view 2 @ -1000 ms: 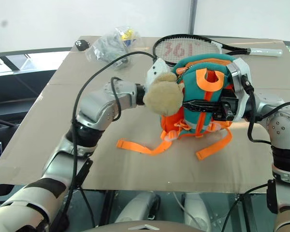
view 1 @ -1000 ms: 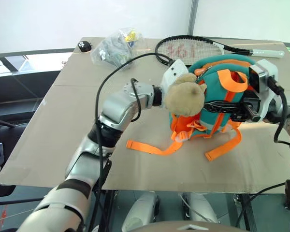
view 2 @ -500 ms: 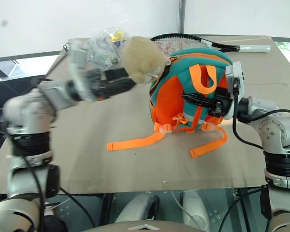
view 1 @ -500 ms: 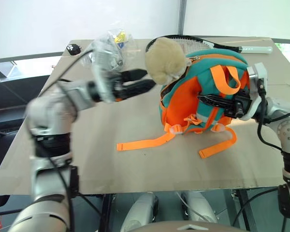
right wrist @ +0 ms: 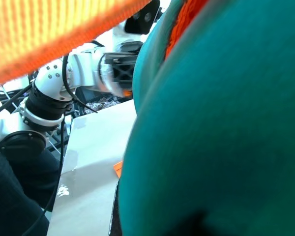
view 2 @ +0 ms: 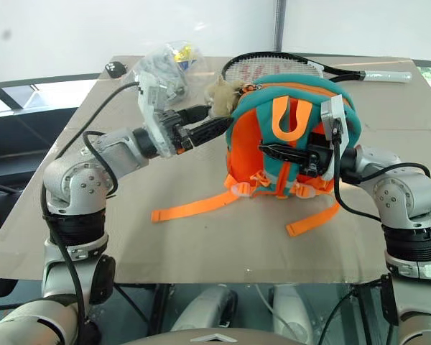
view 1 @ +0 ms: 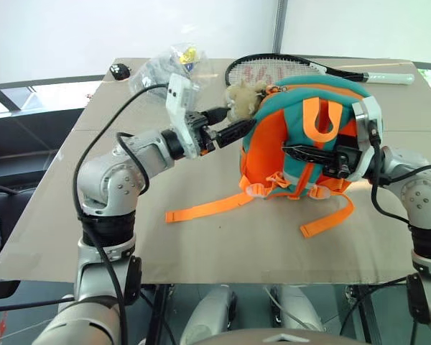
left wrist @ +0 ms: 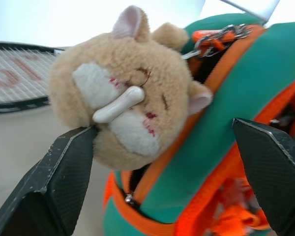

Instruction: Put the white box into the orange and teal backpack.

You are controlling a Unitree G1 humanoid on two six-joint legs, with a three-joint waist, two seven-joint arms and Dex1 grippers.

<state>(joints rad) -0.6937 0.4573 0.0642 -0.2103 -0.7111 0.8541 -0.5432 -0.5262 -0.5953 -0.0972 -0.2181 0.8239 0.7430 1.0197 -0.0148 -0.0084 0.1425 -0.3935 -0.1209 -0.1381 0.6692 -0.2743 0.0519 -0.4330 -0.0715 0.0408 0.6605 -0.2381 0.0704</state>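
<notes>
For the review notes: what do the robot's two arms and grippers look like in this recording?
Both arms are silver-grey metal with rounded joint housings and black bands. Loose black cables loop along each forearm. The left gripper and right gripper each have two black fingers; the left's pads carry a fine grid texture. A white block sits at each wrist.

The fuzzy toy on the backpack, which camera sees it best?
The left wrist view: the plush toy is close up, face showing, between the left gripper fingers. Both eye views show a small beige lump at the backpack top. The right wrist view shows teal fabric.
</notes>
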